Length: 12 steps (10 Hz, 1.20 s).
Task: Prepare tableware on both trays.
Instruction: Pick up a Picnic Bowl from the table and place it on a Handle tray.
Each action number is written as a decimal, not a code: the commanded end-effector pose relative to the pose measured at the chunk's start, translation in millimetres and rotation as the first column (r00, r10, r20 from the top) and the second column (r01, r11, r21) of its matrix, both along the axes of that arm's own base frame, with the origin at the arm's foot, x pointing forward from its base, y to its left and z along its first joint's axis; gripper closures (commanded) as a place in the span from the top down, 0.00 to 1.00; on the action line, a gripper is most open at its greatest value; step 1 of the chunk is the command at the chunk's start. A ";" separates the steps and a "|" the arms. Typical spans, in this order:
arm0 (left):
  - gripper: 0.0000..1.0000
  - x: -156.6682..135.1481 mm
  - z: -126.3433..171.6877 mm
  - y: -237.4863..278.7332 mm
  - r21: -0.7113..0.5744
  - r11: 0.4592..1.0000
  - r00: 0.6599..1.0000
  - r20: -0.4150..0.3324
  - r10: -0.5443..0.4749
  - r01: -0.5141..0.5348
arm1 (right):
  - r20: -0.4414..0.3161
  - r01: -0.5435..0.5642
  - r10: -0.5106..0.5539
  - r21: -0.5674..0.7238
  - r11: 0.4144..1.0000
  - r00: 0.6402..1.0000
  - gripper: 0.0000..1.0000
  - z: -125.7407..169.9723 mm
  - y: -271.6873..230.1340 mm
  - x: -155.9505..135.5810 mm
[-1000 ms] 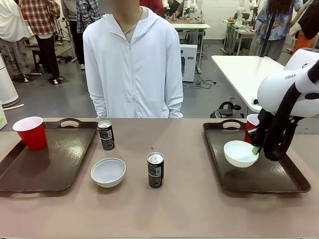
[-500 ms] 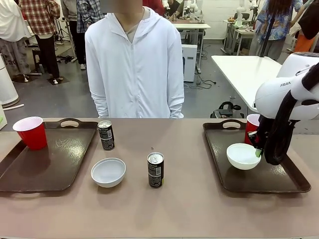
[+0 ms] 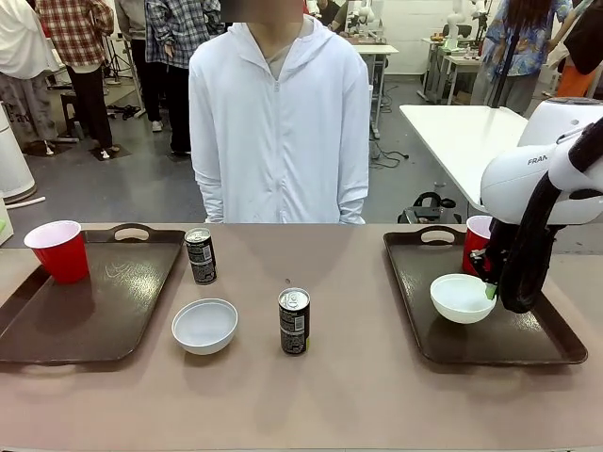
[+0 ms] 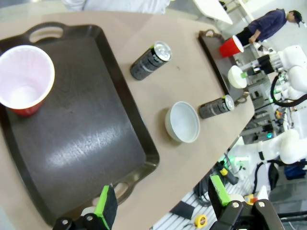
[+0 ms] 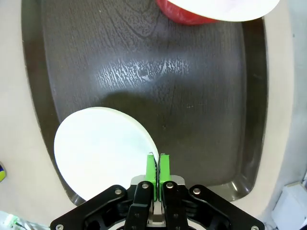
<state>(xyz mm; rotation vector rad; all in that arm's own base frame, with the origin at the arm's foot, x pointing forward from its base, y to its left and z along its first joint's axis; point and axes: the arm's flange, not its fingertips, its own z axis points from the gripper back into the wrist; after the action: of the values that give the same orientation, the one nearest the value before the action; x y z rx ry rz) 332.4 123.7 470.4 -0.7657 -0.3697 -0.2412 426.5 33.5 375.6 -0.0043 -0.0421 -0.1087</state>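
Note:
My right gripper [image 3: 489,288] [image 5: 157,167] is shut on the rim of a white bowl [image 3: 462,297] [image 5: 100,147], holding it low over the right tray [image 3: 499,341] [image 5: 192,96]. Whether the bowl touches the tray I cannot tell. A red cup [image 3: 476,241] [image 5: 192,17] stands at that tray's far side. On the left tray [image 3: 94,315] [image 4: 91,129] stands the other red cup [image 3: 58,250] [image 4: 24,79]. A second white bowl [image 3: 204,325] [image 4: 183,122] and two black cans [image 3: 200,255] [image 3: 294,321] sit on the bare table between the trays. My left gripper [image 4: 163,201] hangs open, with nothing between its fingers.
A person in a white hooded jacket [image 3: 278,122] stands at the far side of the table, arms down. The brown table [image 3: 358,395] has bare room along its front edge. Other people and white tables are farther back.
My right gripper carried the bowl a little to the right and farther onto the right tray. The person stepped to the right. The left-side objects stayed put.

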 end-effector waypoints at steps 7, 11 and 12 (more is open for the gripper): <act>1.00 -0.6 1.0 0.8 -0.015 1.000 1.000 0.009 -0.004 0.004 | -0.003 -0.039 0.039 0.013 0.999 0.999 0.63 -15.4 8.2 8.9; 1.00 -0.6 1.0 0.8 -0.015 1.000 1.000 0.009 -0.004 0.004 | 0.056 -0.059 0.057 0.047 0.997 0.997 1.00 19.2 6.0 -13.7; 1.00 -0.6 1.0 0.8 -0.015 1.000 1.000 0.009 -0.004 0.004 | 0.063 -0.062 0.058 0.052 0.997 0.996 1.00 28.9 4.8 -19.8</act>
<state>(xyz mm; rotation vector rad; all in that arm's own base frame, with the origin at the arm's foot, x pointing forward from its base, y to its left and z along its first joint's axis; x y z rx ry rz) 332.4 123.7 470.4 -0.7657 -0.3696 -0.2412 420.9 41.1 400.0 0.0112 -0.1035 -0.0696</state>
